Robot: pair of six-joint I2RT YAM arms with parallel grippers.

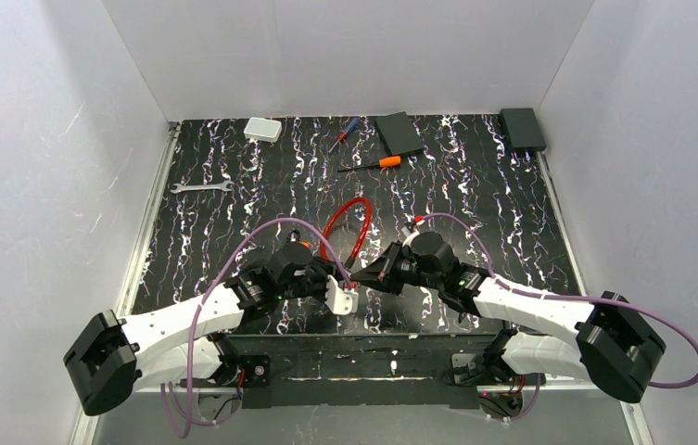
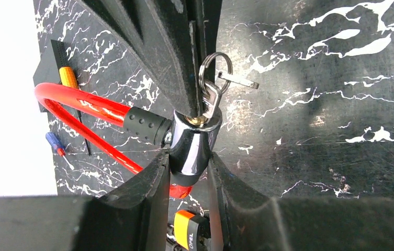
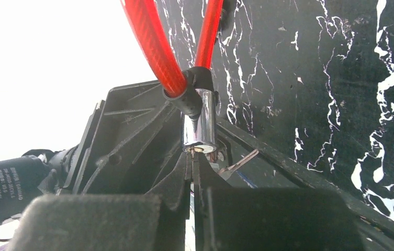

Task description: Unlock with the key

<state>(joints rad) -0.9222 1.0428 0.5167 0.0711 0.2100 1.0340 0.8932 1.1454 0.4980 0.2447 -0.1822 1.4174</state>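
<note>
A red cable (image 1: 349, 227) loops away from a chrome lock cylinder (image 2: 192, 149). My left gripper (image 2: 189, 157) is shut on that cylinder, one finger on each side, and holds it off the table. The right gripper (image 3: 192, 157) meets it head on, near the table's front edge (image 1: 363, 278). Its fingers are pressed together on the key (image 2: 210, 104), whose bit sits in the keyhole at the cylinder's end (image 3: 200, 148). A ring (image 2: 215, 65) with a second flat silver key (image 2: 239, 80) hangs from it. An orange-and-black plastic piece (image 2: 189, 230) shows between my left fingers, below the lock.
At the back of the mat lie an orange-handled screwdriver (image 1: 373, 164), a small blue-and-red screwdriver (image 1: 345, 134), a silver wrench (image 1: 201, 187), a white box (image 1: 262, 129) and a black pad (image 1: 399, 133). A dark box (image 1: 522, 128) sits at the far right. White walls enclose the table.
</note>
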